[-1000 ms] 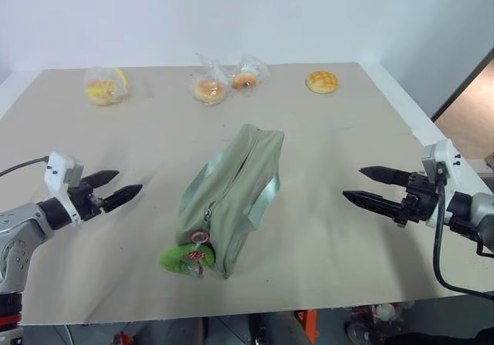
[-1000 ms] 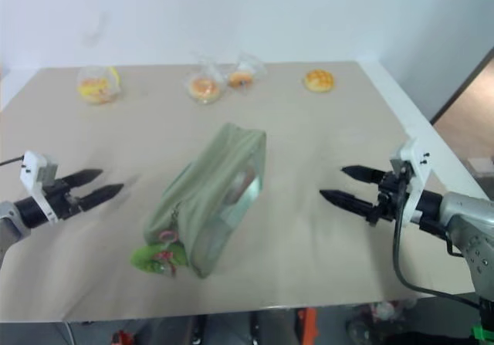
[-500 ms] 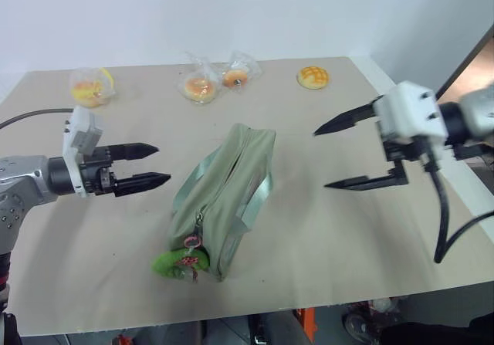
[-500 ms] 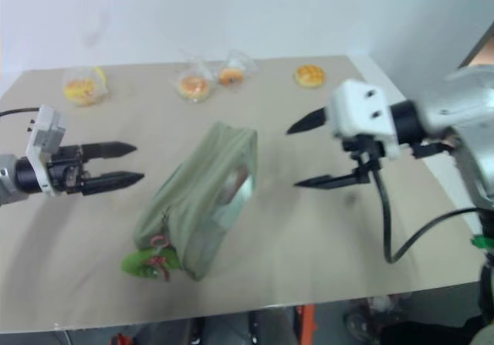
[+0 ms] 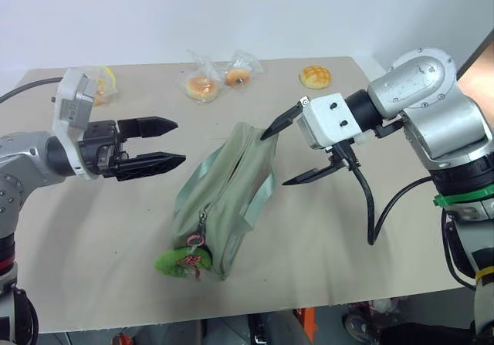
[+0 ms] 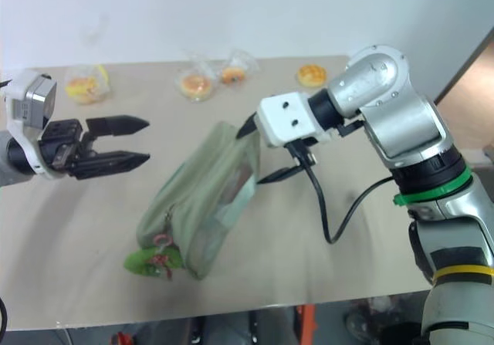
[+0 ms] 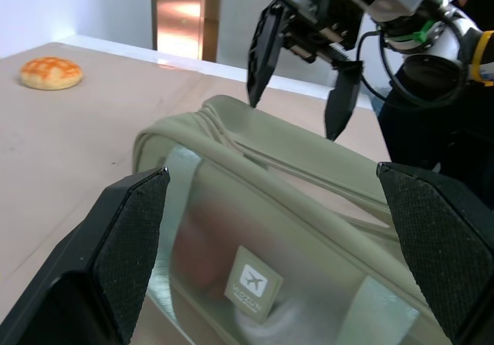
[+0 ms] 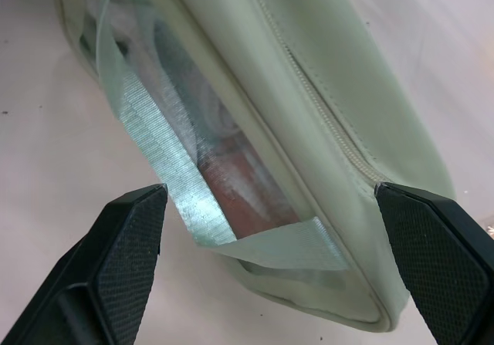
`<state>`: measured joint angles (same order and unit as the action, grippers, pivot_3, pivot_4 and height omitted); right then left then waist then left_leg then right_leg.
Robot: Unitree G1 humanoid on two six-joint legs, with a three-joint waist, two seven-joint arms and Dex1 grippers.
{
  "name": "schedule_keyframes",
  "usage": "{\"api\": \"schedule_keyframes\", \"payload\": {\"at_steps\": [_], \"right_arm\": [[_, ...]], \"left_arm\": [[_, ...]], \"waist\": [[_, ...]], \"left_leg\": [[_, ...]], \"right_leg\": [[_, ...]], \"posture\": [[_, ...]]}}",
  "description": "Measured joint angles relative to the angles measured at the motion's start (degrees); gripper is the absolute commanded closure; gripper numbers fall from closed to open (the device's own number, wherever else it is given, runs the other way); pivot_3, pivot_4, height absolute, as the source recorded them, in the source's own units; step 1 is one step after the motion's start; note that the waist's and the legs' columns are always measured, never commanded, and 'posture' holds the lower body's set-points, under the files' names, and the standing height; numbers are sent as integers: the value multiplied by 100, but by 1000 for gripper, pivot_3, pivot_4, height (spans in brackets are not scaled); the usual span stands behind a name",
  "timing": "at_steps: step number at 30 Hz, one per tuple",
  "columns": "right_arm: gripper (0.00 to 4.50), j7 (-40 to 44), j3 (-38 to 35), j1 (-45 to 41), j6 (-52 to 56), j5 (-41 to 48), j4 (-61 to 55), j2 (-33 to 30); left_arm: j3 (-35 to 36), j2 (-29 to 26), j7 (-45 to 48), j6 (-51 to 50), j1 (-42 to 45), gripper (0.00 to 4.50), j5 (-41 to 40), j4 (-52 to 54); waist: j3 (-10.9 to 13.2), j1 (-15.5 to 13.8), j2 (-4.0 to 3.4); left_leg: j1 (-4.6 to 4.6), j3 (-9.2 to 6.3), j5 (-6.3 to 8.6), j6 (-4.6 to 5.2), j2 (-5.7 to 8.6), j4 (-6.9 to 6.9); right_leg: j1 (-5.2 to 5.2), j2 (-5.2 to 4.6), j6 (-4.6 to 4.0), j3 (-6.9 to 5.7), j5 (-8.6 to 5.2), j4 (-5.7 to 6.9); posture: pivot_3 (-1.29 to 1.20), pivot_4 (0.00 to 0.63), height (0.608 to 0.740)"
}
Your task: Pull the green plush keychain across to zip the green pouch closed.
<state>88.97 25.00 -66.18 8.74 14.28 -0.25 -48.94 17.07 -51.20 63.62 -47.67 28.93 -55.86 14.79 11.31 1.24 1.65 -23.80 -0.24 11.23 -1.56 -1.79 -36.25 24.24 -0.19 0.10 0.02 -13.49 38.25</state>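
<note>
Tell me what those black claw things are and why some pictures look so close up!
They are a robot's two pincers. The left pincer and the right pincer are both open and hold nothing. Two pictures come from cameras in the robot's head, looking down at a tan table. The two close-up pictures come from small cameras on its wrists, so each one looks out between that pincer's own black fingers. On the table lies a pale green fabric pouch with a zipper and a clear window. A small fuzzy lime-green keychain hangs at its near end. At the far edge are wrapped orange buns and one bare yellow bun.
</note>
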Motion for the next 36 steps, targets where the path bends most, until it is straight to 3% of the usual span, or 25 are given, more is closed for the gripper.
{"api": "schedule_keyframes", "payload": {"at_steps": [7,18,19,26,27,30,31,36], "right_arm": [[18,9,418,-42,-64,195,-100,-12],[18,38,906,-20,-498,-469,224,907],[540,37,903,-26,-517,-517,294,1010],[2890,39,876,-33,-584,-708,616,1220],[3388,43,875,-32,-616,-712,621,1186],[4266,48,877,-32,-654,-726,646,1133],[4470,51,881,-32,-670,-731,684,1116],[4470,60,885,-88,-784,-784,898,1024]], "left_arm": [[14,-138,217,33,-270,0,6,41],[-102,-191,561,410,-476,0,321,98],[-96,-192,561,425,-514,0,330,105],[-97,-186,537,564,-833,0,417,178],[-97,-186,532,608,-850,0,418,178],[-94,-185,511,653,-898,0,426,165],[-94,-176,498,665,-931,0,438,149],[-95,-126,433,756,-1024,0,540,22]], "waist": [[0,1,0],[0,-1,0],[-1,-1,1],[0,-1,1],[-1,-1,1],[0,-1,1],[-1,-1,1],[0,0,0]], "left_leg": [[2,-3,0,0,-2,-5],[9,2,-2,-3,-9,-16],[9,3,-2,-3,-8,-16],[10,2,-2,-3,-9,-18],[10,2,-3,-3,-9,-19],[15,6,-3,-3,-9,-20],[16,6,-3,-3,-9,-20],[23,6,-4,-4,-9,-20]], "right_leg": [[0,5,-6,1,4,6],[4,17,-17,0,9,28],[4,17,-16,0,9,30],[8,17,-20,2,8,40],[8,17,-20,1,8,43],[8,17,-20,2,8,48],[8,17,-20,2,8,50],[8,20,-24,3,7,59]], "posture": [[0,150,740],[0,150,740],[0,150,740],[0,150,740],[0,150,740],[0,150,740],[0,150,740],[0,150,740]]}}
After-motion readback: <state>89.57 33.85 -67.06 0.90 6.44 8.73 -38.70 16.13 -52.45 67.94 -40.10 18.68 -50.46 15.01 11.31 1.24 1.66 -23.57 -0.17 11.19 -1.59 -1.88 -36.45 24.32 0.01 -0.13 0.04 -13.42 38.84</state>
